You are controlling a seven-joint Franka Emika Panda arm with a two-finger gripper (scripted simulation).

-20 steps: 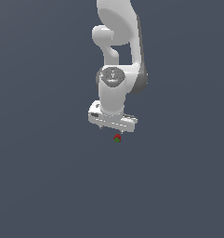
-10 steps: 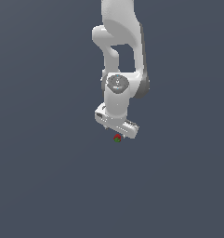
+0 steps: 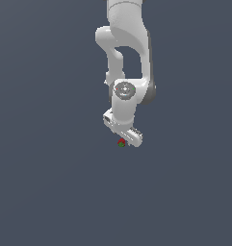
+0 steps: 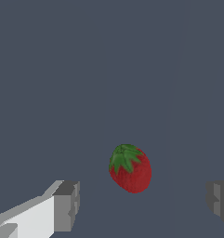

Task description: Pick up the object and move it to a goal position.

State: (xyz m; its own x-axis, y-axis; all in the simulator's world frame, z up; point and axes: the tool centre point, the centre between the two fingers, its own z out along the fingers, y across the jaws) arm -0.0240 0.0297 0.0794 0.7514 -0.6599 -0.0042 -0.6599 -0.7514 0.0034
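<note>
Arm: one white Panda arm (image 3: 129, 57), reaching down from the top of the exterior view, elbow folded, wrist turned so the hand bar sits slanted, lower toward the exterior view's right. Surface: a plain grey-blue floor (image 3: 50, 192), no goal marker visible. Gripper (image 4: 143, 202): spread wide and holding nothing; in the wrist view two grey fingers (image 4: 67, 204) stand well apart at either side, with the object between their lines but nearer the pale-bodied one, and touching neither. Object (image 4: 130, 168): a strawberry, red body with a green leafy cap, much smaller than the hand; in the exterior view it shows as a red-and-green speck (image 3: 121, 142) just beneath the hand, lying on the floor. Handling, as judged: light, rounded and tapering, likely to roll or squirt out under an off-centre pinch. Best hold: across the broad red middle, below the cap, pads square to its sides.
</note>
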